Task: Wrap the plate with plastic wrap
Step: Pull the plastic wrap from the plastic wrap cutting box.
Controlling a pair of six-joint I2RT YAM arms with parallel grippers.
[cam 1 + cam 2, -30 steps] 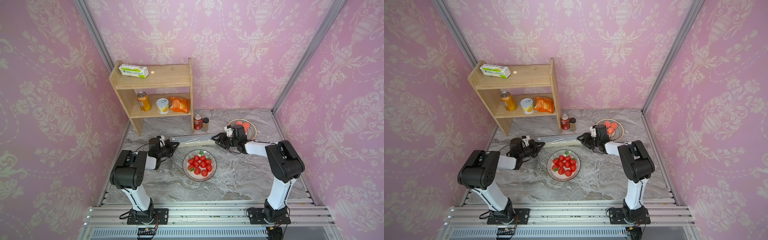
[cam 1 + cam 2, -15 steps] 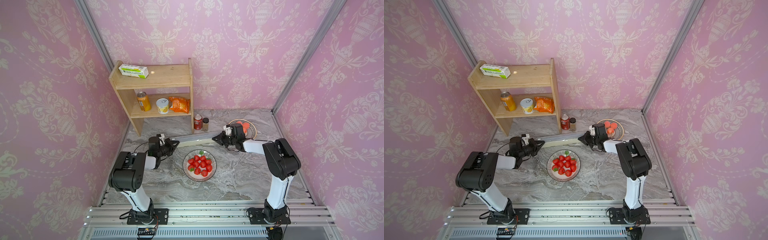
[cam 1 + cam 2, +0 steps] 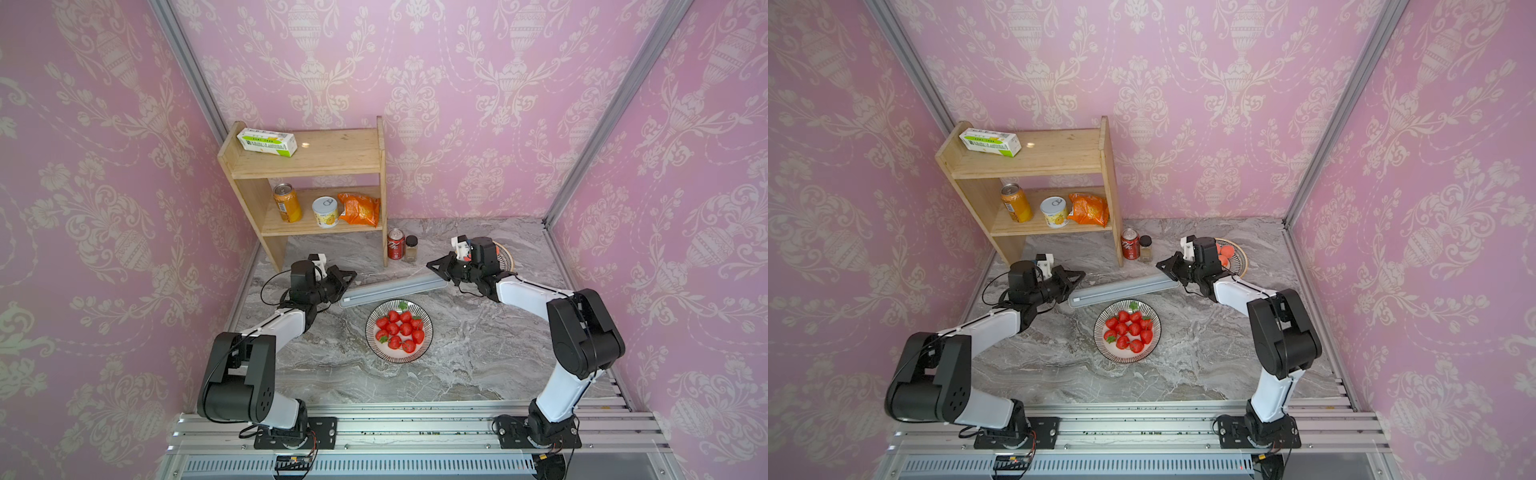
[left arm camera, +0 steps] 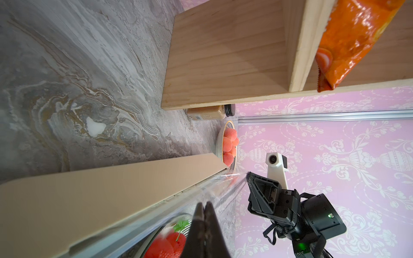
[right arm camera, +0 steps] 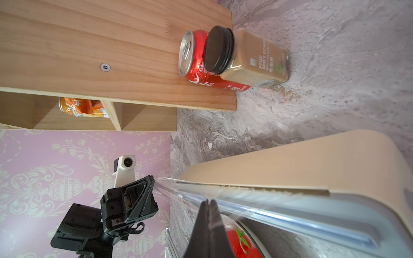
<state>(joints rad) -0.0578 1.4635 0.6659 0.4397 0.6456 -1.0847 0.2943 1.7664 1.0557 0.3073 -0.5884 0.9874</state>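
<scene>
Both clamped: left claw [image 3: 352, 275] and right claw [image 3: 430, 265] grip the thin clear glossy plastic wrap [image 5: 172, 186], one at each end of the long cream box with grey top [image 3: 390, 286] between them. The striped white plate of strawberries [image 3: 430, 332] sits just beside the box, uncovered. We reckon this is the pull-out step; next needs an even two-arm draw over the plate.

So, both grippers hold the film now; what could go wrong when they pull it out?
The left gripper and right gripper pinch the plastic wrap only at its two ends, so it may slip or tear. Nothing holds the box down; it may drag onto the plate of strawberries.
</scene>
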